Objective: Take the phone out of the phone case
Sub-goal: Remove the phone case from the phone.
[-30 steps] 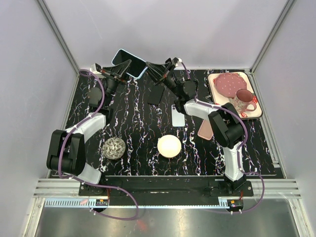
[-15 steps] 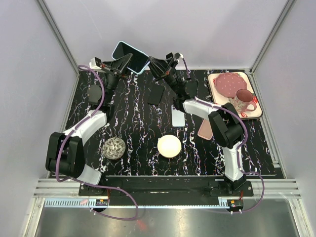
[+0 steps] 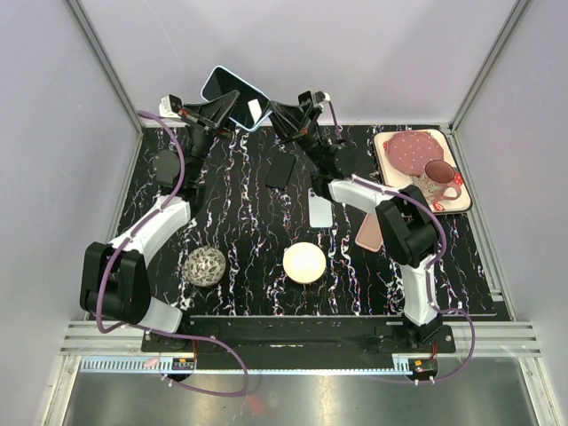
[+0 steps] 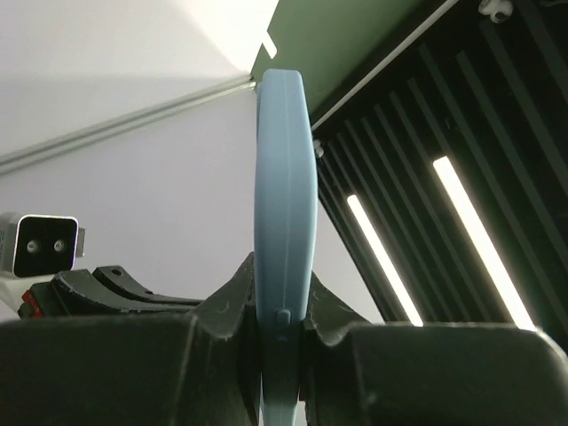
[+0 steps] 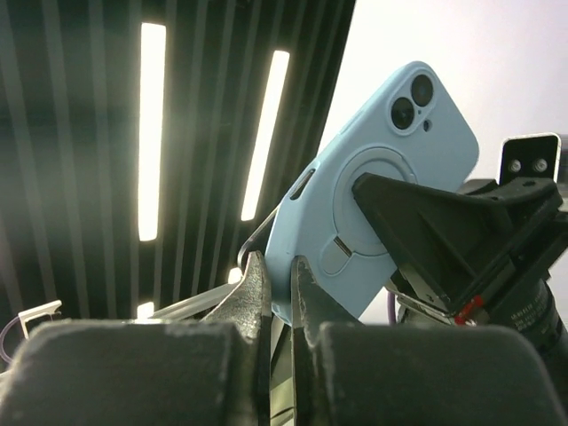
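- Phone (image 3: 229, 91) sits in its blue phone case (image 5: 382, 177), held high between both arms.
- Left gripper (image 4: 282, 297) squeezes its flat sides; right gripper (image 5: 275, 280) pinches one edge.
- Phone case looks bendy, phone hard and breakable: peel a corner.

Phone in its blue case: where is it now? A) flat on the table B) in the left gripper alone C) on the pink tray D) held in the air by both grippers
D: the left gripper clamps the cased phone on one side, and the right gripper pinches its opposite edge.
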`<action>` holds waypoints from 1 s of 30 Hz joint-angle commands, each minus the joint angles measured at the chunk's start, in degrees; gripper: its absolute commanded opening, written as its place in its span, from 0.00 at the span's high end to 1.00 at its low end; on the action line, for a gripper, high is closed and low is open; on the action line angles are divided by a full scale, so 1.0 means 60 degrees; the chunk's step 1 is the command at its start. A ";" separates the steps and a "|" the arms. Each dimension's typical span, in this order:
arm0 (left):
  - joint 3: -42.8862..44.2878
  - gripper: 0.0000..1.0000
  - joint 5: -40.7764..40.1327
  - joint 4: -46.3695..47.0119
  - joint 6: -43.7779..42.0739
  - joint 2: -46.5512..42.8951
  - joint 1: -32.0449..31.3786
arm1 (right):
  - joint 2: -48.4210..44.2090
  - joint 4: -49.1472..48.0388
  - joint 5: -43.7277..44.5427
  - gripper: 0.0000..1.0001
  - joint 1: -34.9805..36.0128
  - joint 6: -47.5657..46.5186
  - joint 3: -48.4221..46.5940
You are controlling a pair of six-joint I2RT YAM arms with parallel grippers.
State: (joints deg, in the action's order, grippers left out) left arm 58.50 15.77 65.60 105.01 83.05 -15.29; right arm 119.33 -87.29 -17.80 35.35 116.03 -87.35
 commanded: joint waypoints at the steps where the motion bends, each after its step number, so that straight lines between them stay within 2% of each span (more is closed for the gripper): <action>1: 0.0533 1.00 0.1983 0.4872 0.1189 -0.0819 -0.0660 | -0.0213 0.1856 -0.1776 1.00 -0.0237 0.0754 0.1471; 2: 0.0562 1.00 0.2218 0.4828 0.1233 -0.0804 -0.0660 | -0.0824 0.2428 -0.1968 1.00 -0.0325 0.0194 0.1869; 3: 0.0853 1.00 0.2568 0.4697 0.1291 -0.0717 -0.0631 | -0.1149 0.3782 -0.2201 1.00 -0.0485 -0.0363 0.2250; 5: 0.1554 1.00 0.3783 0.4434 0.1438 -0.0409 -0.0601 | -0.2055 0.5399 -0.2408 1.00 -0.0647 -0.2237 0.3043; 6: 0.1704 1.00 0.4121 0.4084 0.1438 -0.0365 -0.0630 | -0.2322 0.7002 -0.2481 1.00 -0.0750 -0.2838 0.3190; 7: 0.1792 1.00 0.4632 0.3863 0.1279 -0.0393 -0.0631 | -0.2557 0.7642 -0.2497 1.00 -0.0881 -0.3931 0.3351; 9: 0.1881 1.00 0.5031 0.3044 0.0972 -0.0495 -0.0616 | -0.3070 0.9424 -0.2599 1.00 -0.1014 -0.4875 0.3294; 10: 0.1881 1.00 0.5381 0.2780 0.0636 -0.0554 -0.0630 | -0.3188 0.9798 -0.2628 1.00 -0.1116 -0.5634 0.3207; 11: 0.1852 1.00 0.5529 0.2327 0.0502 -0.0642 -0.0631 | -0.3276 1.0106 -0.2730 0.97 -0.1160 -0.5975 0.3104; 12: 0.1808 1.00 0.5647 0.2250 0.0428 -0.0657 -0.0645 | -0.3262 1.0849 -0.3065 0.89 -0.1190 -0.6283 0.2697; 15: 0.1764 1.00 0.6042 0.2351 0.0646 -0.0497 -0.0645 | -0.2941 1.1004 -0.3855 0.75 -0.1322 -0.6755 0.2139; 19: 0.1647 1.00 0.6235 0.2660 0.0853 -0.0349 -0.0645 | -0.2501 1.0623 -0.4488 0.74 -0.1351 -0.6594 0.1420; 25: 0.1178 1.00 0.6307 0.2337 0.0354 -0.0336 -0.0952 | -0.1974 1.0797 -0.4942 0.74 -0.1307 -0.6696 0.0029; 30: 0.1309 1.00 0.6366 0.2587 0.0399 0.0016 -0.1289 | -0.1315 1.0871 -0.5397 0.66 -0.1030 -0.6550 -0.1258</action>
State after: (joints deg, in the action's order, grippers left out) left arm 62.85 38.63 60.31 102.21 85.69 -13.61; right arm 103.88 -35.51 -54.52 26.00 79.61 -91.35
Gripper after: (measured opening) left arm 0.166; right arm 0.334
